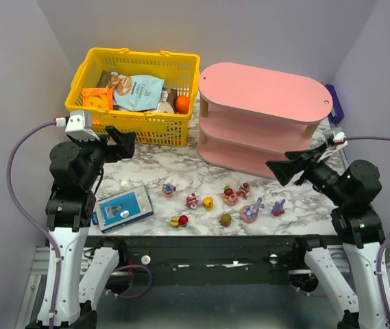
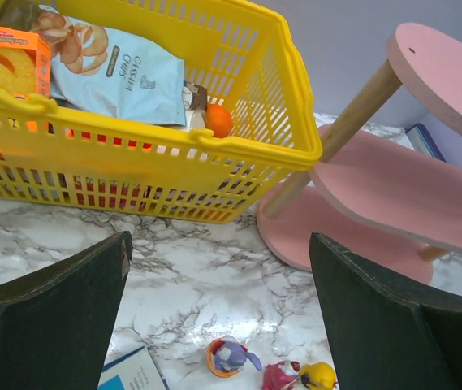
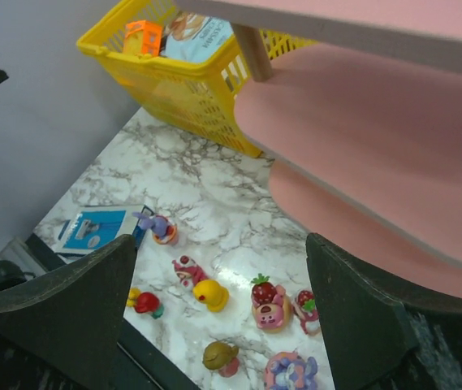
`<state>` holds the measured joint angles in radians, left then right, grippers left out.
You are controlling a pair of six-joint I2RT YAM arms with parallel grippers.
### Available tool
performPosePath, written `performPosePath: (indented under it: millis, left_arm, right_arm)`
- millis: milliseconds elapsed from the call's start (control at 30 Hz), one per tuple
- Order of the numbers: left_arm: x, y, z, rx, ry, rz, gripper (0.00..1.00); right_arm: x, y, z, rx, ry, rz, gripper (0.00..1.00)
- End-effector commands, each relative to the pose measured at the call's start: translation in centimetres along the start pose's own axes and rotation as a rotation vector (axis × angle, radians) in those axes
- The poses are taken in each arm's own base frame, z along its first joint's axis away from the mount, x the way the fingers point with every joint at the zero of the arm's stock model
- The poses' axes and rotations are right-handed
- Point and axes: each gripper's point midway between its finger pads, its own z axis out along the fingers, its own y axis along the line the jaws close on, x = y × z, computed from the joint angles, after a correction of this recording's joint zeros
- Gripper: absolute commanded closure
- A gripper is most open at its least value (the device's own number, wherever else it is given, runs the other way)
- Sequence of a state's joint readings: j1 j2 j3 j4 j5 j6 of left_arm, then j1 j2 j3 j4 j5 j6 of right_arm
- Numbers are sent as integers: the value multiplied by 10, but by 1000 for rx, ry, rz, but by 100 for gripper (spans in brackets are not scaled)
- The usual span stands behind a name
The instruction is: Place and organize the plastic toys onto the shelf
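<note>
Left tool (image 1: 120, 142) wide by yellow basket (image 1: 143, 129), right tool (image 1: 281, 169) wide by shelf (image 1: 263, 87), both empty, plastic toys (image 1: 230, 196) scattered on near tabletop (image 1: 155, 170), blue box (image 1: 123, 208) left

Marble tabletop (image 1: 155, 163) (grey-veined), pale lilac walls (image 1: 9, 55)

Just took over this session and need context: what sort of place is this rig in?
Probably a lab test booth, not a home or shop: plain pale lilac walls enclose a marble-patterned table, and staged props sit on it: a yellow basket of snacks, a pink shelf, tiny plastic toys.
</note>
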<state>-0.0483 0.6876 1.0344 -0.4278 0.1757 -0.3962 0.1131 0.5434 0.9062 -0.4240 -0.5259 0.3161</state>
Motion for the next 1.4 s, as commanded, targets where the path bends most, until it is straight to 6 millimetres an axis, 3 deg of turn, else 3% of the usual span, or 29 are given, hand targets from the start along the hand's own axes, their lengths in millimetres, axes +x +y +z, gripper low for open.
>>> performPosePath:
  millis: [0,67,100,200,333,633,933,1167,1367]
  left_arm:
    - [6,-11,6,77,13,4,1]
    - [9,-12,8,84,20,-6,1]
    - [12,-11,11,84,30,-10,1]
    - [18,-11,15,92,51,-20,1]
    - [24,-7,20,80,74,-25,1]
    - [32,-1,25,63,99,-29,1]
    - [37,1,29,55,115,-34,1]
    - [38,3,31,49,121,-38,1]
    - [41,4,32,48,130,-41,1]
  right_arm:
    - [52,14,2,-74,135,118,9]
    - [68,8,7,-28,164,152,11]
    - [90,14,10,-46,224,171,11]
    - [128,16,17,-6,322,225,13]
    - [165,-13,17,197,379,314,14]
    - [209,-44,-7,415,419,434,25]
    - [245,-48,-23,466,521,466,30]
    - [274,-53,-24,472,558,489,30]
    - [281,-57,-8,442,537,453,32]
